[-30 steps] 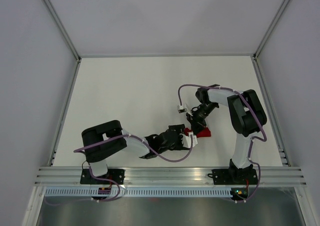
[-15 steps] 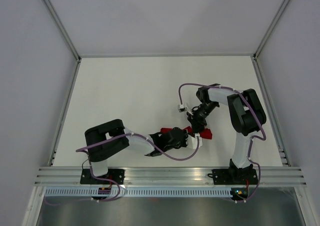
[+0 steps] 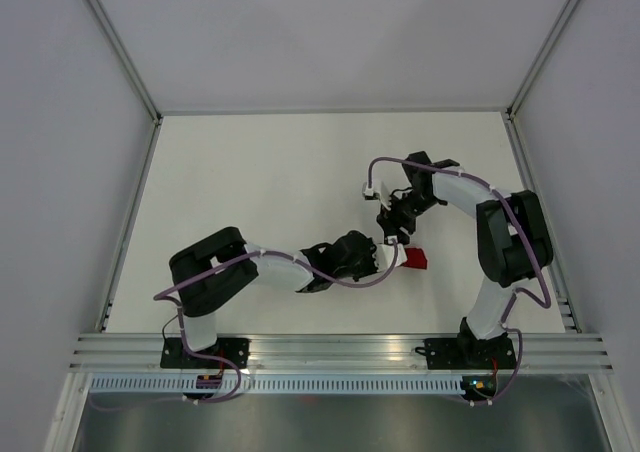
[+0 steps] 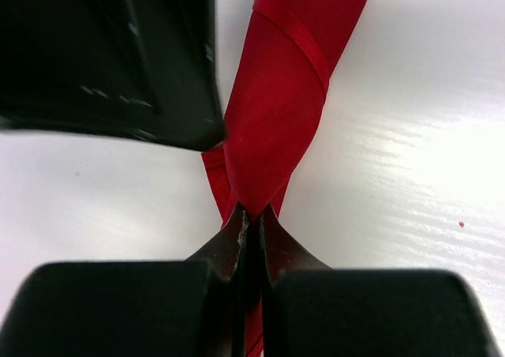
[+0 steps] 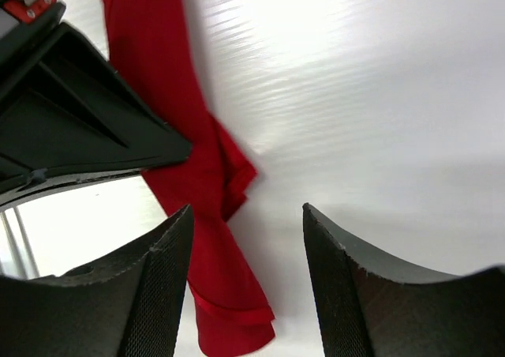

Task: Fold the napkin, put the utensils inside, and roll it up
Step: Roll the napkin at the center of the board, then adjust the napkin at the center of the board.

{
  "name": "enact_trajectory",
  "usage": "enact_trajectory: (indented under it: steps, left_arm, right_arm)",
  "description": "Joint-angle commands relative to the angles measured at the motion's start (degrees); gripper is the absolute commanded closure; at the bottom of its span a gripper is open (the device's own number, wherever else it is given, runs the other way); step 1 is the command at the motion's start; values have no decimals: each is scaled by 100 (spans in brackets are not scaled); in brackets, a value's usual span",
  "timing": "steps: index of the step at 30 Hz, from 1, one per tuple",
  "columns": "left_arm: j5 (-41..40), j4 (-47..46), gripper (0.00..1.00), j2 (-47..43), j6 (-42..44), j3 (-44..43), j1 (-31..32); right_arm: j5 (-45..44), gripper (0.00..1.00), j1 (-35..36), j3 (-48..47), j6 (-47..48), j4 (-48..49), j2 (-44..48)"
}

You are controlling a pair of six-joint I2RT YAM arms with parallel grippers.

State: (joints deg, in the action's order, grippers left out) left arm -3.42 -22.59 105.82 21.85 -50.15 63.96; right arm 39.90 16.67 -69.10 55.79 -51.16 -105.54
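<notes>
While the left arm (image 3: 250, 277) is stretched rightward, the left gripper (image 4: 248, 215) is clamped on the rolled napkin (image 4: 276, 112) lying on the table (image 3: 250, 172), whereas the right gripper (image 5: 246, 215), narrower a second ago, is held spread beside it.

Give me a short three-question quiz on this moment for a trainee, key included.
1. True or false: the left gripper is shut on the napkin.
2. Pick one. The right gripper is: A) shut on the napkin; B) open, gripping nothing; C) out of every view.
3. Fill in the blank: the napkin, gathered into a narrow bundle, lies on the white ____.
Key: 1 true; 2 B; 3 table.
</notes>
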Motion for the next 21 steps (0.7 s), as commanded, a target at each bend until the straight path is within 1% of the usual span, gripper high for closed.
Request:
enact_trajectory:
  steps: [1, 6, 9, 11, 13, 14, 15, 16, 20, 21]
  left_arm:
    - [676, 1186, 98, 474, -857, 14, -173]
    - [764, 1599, 98, 764, -1156, -337, -314]
    - [808, 1757, 98, 931, -1375, -478, -393]
    - [834, 1819, 98, 1037, -1533, -566, -463]
    - [834, 1968, 98, 1107, -1639, -636, -516]
    - [852, 2004, 98, 1168, -1727, -706, -560]
    - [861, 2021, 98, 1178, -1771, -724, -578]
    - [852, 2065, 98, 1195, -1859, -759, -604]
    - [835, 2180, 98, 1283, -2105, -865, -710]
    - [834, 2215, 98, 1335, -2123, -891, -719]
  right_arm:
    - [-105, 36, -277, -200, -700, 668, 490]
    - [-289, 36, -576, -279, -1324, 914, 867]
    - [-333, 37, -752, -210, -1483, 879, 1157]
    - [-499, 39, -822, -78, -1650, 879, 1281]
    - [-675, 43, -849, 54, -1773, 888, 1421]
    - [-772, 50, -858, 194, -1834, 888, 1457]
    - [-973, 53, -858, 274, -1896, 914, 1518]
    - [-1045, 59, -893, 344, -1975, 941, 1553]
    - [-1204, 71, -1051, 643, -2169, 819, 1659]
    - [-1221, 73, -1095, 687, -2169, 774, 1668]
